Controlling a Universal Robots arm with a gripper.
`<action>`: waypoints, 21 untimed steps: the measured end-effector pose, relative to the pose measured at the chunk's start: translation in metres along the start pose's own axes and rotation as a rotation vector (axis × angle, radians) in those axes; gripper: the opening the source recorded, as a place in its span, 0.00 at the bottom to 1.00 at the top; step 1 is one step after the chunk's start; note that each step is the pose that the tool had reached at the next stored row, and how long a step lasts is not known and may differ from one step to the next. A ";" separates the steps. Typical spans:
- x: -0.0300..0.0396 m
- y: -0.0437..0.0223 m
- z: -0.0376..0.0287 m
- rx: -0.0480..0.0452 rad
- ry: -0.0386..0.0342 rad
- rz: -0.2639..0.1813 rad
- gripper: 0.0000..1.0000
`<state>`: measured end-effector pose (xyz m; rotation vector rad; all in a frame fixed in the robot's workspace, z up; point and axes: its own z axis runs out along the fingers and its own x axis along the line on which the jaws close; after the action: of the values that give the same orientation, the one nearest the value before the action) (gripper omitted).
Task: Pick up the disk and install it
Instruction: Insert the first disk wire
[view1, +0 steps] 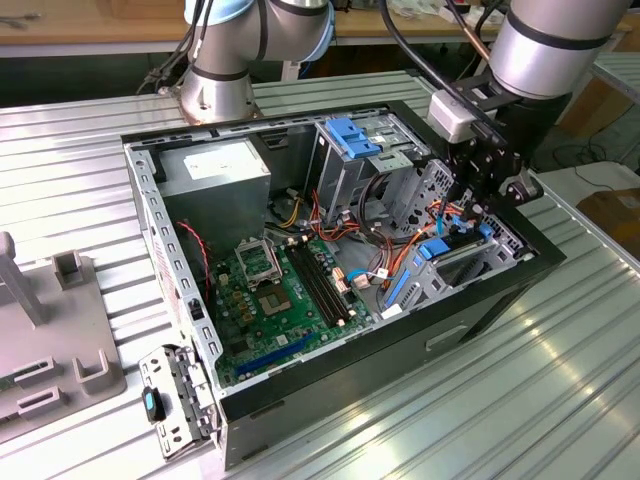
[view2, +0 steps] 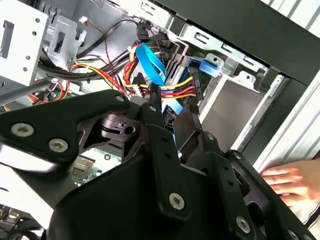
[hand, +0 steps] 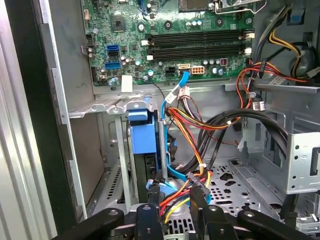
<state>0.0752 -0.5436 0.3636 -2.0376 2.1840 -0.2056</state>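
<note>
Disk (view1: 447, 255): dark drive with blue rails, sitting low in the bay (hand: 95, 150) at the case (view1: 330, 370) corner on the exterior view's right; in the first wrist view it stands edge-on (hand: 142, 135), its blue rail end toward the camera.
Seating: judged mostly in the bay, but whether it is fully home cannot be told.
Gripper (view1: 472, 212): directly above the disk's end; in the first wrist view (hand: 174, 202) the tips reach down among the plugs beside the disk.
Jaws: apart by a moderate gap, with red and yellow wires showing between them; they appear to clasp nothing, though contact of one finger (hand: 150, 217) with the disk edge cannot be ruled out.
Wires (hand: 200, 122): a thick bundle crosses right beside the disk and runs to its connector end.
Blue cable (view2: 150, 62): loops loose just past the fingertips.
Hand (view2: 291, 182): a person's hand rests on the table just outside the case wall, near the arm.
Risk, snagging: a finger could hook a wire or the blue cable and pull a plug loose, because the bundle lies between the tips.
Risk, jamming: pressing on one edge could tilt the disk so that its rails bind in the bay.
Risk, collision: the bay walls stand close on both sides, so a sideways drift would strike metal.
Risk, person: any swing outward over the case wall would come toward the hand.
</note>
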 end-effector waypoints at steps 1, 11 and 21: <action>0.0000 -0.0002 0.0002 -0.0004 -0.0059 -0.021 0.37; 0.0088 -0.0058 0.0011 -0.0073 -0.0459 -0.048 0.37; 0.0124 -0.0061 0.0012 -0.0130 -0.0578 -0.125 0.37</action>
<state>0.0805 -0.5564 0.3635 -2.1609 2.0319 -0.1449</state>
